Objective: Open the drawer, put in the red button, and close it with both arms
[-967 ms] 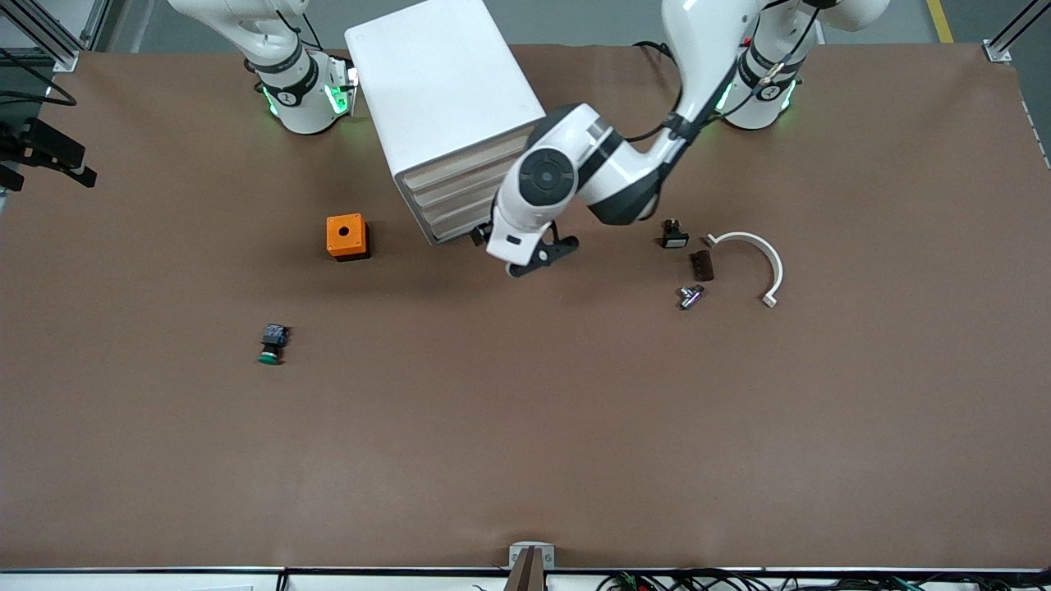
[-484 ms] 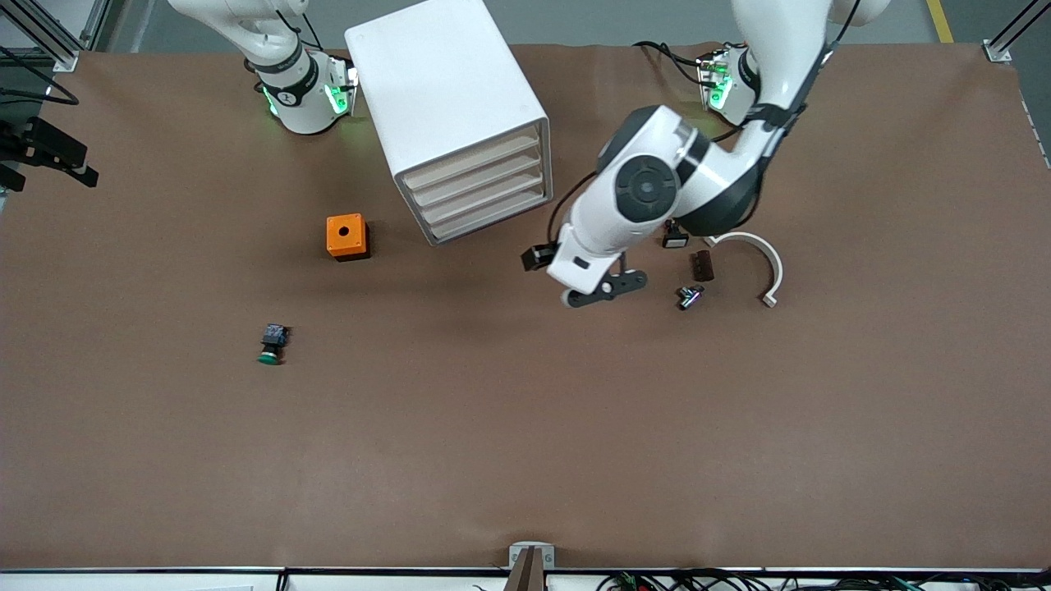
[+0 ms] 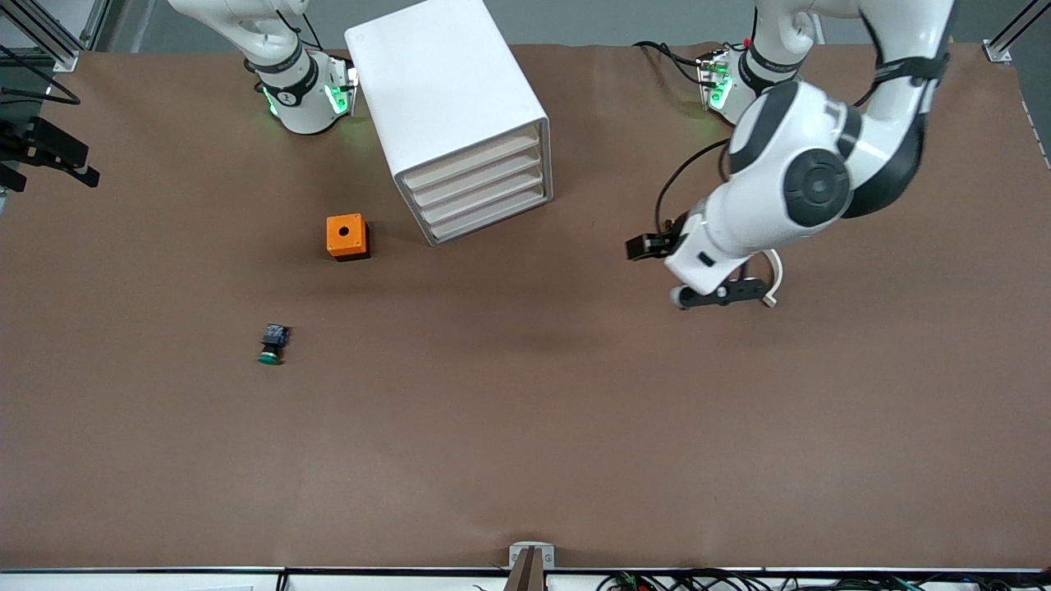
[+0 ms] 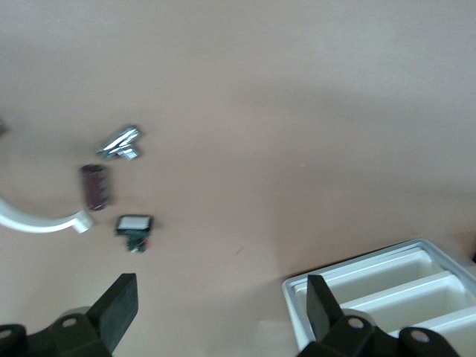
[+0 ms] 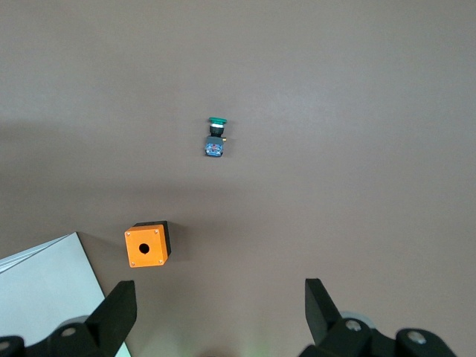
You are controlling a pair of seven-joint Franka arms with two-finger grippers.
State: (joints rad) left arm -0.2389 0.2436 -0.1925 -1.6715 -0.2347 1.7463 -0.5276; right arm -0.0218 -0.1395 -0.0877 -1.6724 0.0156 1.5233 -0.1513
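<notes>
Front view has the white box cabinet (image 3: 443, 90) with all four pale beige drawers (image 3: 480, 185) looking shut, so the opening step seems not yet done. The left gripper (image 4: 219, 305), fingers apart, hovers over a curved white plastic bracket (image 4: 33, 222) and small parts. The right gripper (image 5: 219, 309), also spread, waits above the orange box (image 5: 146, 245). No red-capped push button shows anywhere, so finding it probably comes next.

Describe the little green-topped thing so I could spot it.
Start at the big white drawer cabinet, then find the orange box beside it. Nearer the front camera than that box lies the green button, by itself. It is tiny, with a round green cap and a blue-black body.
</notes>
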